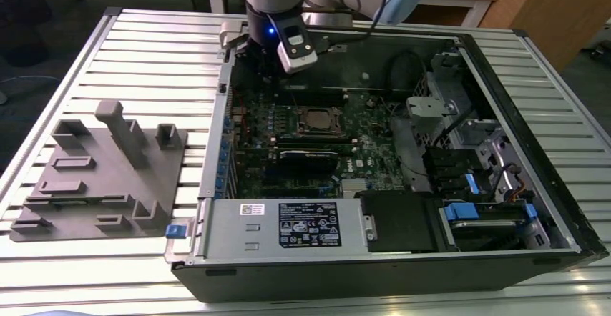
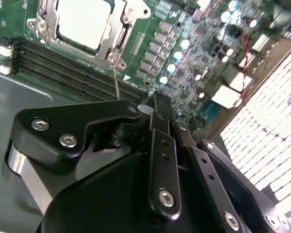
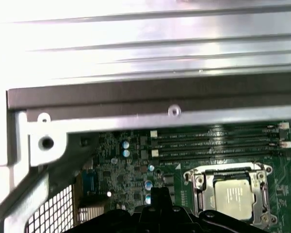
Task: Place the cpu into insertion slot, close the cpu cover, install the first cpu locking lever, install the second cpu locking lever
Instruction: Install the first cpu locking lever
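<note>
Hovering above the motherboard (image 1: 277, 116) near the far wall of the open computer case (image 1: 382, 277), the gripper (image 3: 160, 195) has its jaws pressed together, and nothing shows between them (in the first wrist view the tips read as a single dark block). It touches nothing that I can make out.

The cpu (image 3: 235, 196) sits in the insertion slot (image 3: 196, 180) with its pale metal top facing up. The cpu cover (image 3: 263, 194) lies flat around it as a silvery frame, with the chip showing through its window. In the second wrist view a thin metal lever (image 2: 116, 80) stands away from one corner of the socket and points toward the gripper's black linkage. Whether its tip touches the gripper I cannot tell.

Long black memory slots (image 3: 218, 141) run alongside the socket, between it and the case wall. The fingertips hang near those slots, apart from the chip. In the exterior view the socket lies around the middle of the board, and the arm is over the case's far edge beyond it.

The case rests on a slatted metal table (image 1: 143, 51). A grey moulded fixture (image 1: 105, 166) lies beside the case on the exterior view's left, and the power supply (image 1: 286, 224) sits along the case's near side.
</note>
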Controlling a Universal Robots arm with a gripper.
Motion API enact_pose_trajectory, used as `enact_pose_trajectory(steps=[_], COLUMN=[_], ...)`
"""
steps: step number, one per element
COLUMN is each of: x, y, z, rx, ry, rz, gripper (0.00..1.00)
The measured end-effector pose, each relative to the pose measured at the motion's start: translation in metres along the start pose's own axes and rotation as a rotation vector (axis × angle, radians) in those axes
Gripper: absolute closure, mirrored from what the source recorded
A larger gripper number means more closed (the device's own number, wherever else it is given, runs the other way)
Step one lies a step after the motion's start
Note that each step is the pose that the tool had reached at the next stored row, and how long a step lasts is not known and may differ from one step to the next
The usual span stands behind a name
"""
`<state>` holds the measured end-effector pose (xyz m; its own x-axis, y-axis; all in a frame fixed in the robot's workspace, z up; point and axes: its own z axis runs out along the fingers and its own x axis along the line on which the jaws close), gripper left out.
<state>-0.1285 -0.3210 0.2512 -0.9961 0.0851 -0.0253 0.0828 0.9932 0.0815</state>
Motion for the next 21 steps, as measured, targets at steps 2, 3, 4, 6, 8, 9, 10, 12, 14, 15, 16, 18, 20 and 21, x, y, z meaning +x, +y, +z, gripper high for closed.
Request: enact_pose_trajectory(steps=[2, 3, 4, 6, 8, 9, 10, 12, 14, 15, 16, 18, 20, 21], x=[-0.0002, -0.0003, -0.0003, -0.0003, -0.0003, -0.0003, -0.0003, -0.0019, -0.0031, -0.0031, -0.0032, -0.0048, -0.0066, -0.0075], y=[0.0025, 0.0034, 0.0037, 0.0037, 0.0039, 0.0039, 0.0039, 0.0042, 0.0042, 0.0042, 0.0042, 0.0044, 0.0045, 0.0046], z=[0.0002, 0.0003, 0.0003, 0.0003, 0.0004, 0.0004, 0.0004, 0.0005, 0.0004, 0.0004, 0.0005, 0.0006, 0.0006, 0.0006], rx=[0.0, 0.0001, 0.0001, 0.0, 0.0, 0.0, 0.0, -0.0001, 0.0, 0.0, -0.0001, 0.0, 0.0, 0.0], ry=[0.0, 0.0001, 0.0001, 0.0, 0.0, 0.0, 0.0001, 0.0, 0.0001, 0.0001, 0.0, 0.0, 0.0001, 0.0001], rz=[0.0, 0.0, 0.0, 0.0, 0.0, 0.0, 0.0, 0.0, 0.0, 0.0, 0.0, 0.0, 0.0, 0.0], gripper=[0.89, 0.89, 0.89, 0.89, 0.89, 0.89, 0.89, 0.89, 0.89, 0.89, 0.89, 0.89, 0.89, 0.89])
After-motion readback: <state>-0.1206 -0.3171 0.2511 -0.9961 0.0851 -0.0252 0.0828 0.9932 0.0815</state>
